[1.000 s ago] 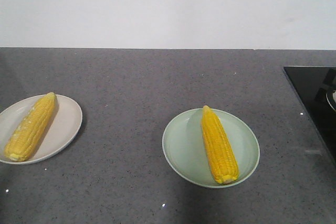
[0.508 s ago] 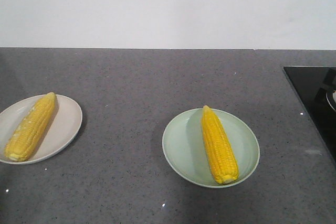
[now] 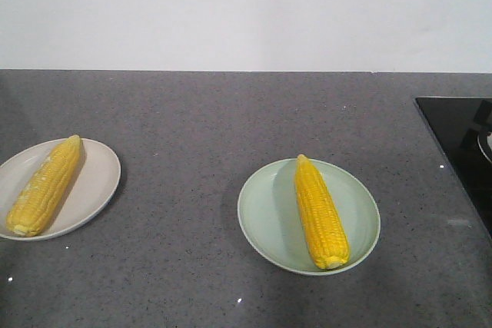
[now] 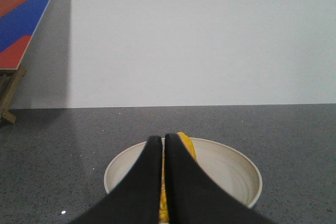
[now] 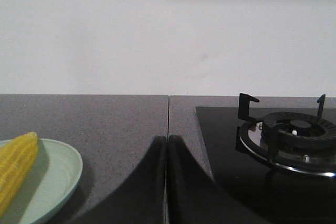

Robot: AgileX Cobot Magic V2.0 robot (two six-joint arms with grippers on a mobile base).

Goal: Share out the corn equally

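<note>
On separate plates, well apart, one corn cob (image 3: 321, 212) each; both grippers (image 4: 163, 141) closed, empty.

Two cobs of corn: one (image 3: 44, 186) near the countertop's (image 3: 192, 120) left edge, one (image 3: 320, 211) right of its middle. Two plates under them, one cob apiece: a cream plate (image 3: 96, 182) at the left edge and a pale green plate (image 3: 265, 217) toward the right. One black hob (image 3: 461, 144) at the right edge, with one gas burner (image 5: 294, 135) visible. Two grippers, left (image 4: 161, 145) and right (image 5: 167, 142).
</note>
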